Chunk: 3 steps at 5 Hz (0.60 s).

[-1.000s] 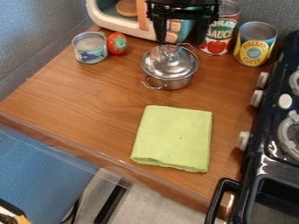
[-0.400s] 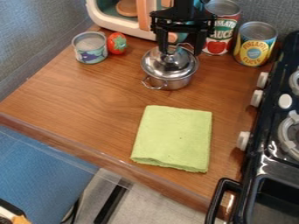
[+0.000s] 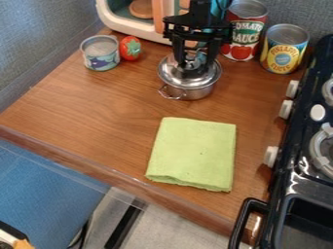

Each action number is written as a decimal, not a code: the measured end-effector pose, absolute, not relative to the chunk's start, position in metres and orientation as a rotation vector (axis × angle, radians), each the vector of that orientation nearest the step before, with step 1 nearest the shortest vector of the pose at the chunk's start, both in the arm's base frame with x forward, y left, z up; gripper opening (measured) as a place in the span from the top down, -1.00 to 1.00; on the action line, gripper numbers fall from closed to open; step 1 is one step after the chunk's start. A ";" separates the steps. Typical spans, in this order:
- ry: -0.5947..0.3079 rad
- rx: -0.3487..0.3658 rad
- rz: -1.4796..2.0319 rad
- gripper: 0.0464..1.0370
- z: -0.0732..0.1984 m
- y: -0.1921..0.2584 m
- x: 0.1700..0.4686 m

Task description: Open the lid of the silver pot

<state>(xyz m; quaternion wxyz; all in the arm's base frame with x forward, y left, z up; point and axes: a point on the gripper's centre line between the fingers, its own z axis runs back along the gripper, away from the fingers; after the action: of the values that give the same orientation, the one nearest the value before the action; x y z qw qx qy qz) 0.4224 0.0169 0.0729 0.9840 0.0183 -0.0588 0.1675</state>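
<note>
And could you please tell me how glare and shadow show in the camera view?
In the camera view, bright highlights and dark patches mix on the lid of the silver pot, pale glints line the front edge, and the black gripper shows little surface detail.

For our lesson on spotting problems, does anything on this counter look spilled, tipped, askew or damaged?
Nothing stands out. The silver pot is upright with its lid seated, both cans at the back right stand straight, and the green cloth lies folded flat. I see no spill or damage.
</note>
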 end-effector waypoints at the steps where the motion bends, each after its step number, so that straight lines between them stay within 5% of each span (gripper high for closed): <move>1: -0.116 0.052 0.334 0.32 0.072 0.019 0.421; 3: -0.102 0.024 0.318 0.50 0.071 0.014 0.419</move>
<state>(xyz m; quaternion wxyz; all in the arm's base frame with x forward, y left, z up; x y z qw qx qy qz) 0.4188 0.0144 0.0715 0.9860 0.0122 -0.0506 0.1583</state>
